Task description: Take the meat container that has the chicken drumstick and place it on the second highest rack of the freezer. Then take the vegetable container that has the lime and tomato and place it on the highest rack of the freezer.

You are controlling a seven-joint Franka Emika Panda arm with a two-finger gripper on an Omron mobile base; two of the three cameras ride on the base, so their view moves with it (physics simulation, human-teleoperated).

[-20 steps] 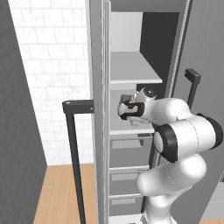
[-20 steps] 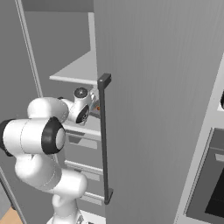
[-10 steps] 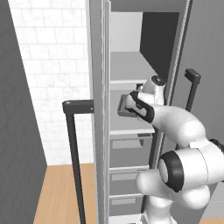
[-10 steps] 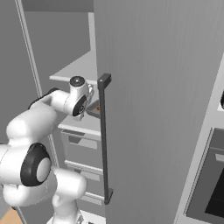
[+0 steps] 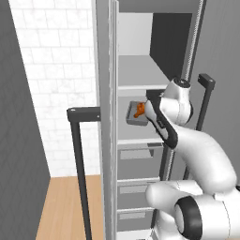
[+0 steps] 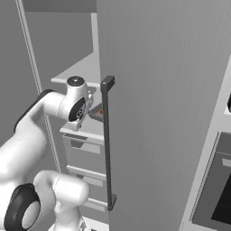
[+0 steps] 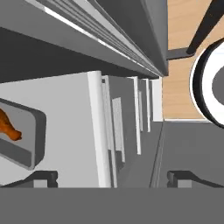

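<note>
We see our arm [image 5: 197,145] rising from its base and bending forward at chest height, wrist turned downward. Our claw [image 7: 113,178] has its two finger tips spread wide apart, holding nothing.

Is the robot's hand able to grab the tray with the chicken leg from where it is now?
Probably yes. The tray sits on an open freezer shelf with the door swung wide, and the open fingers hang just beside it. Nothing stands between them, though the hand would need to turn toward it.

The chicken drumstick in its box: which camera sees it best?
The left base view: the chicken drumstick lies in full sight in its grey container. The hand view cuts it at the edge; the right base view shows just an orange speck.
</note>
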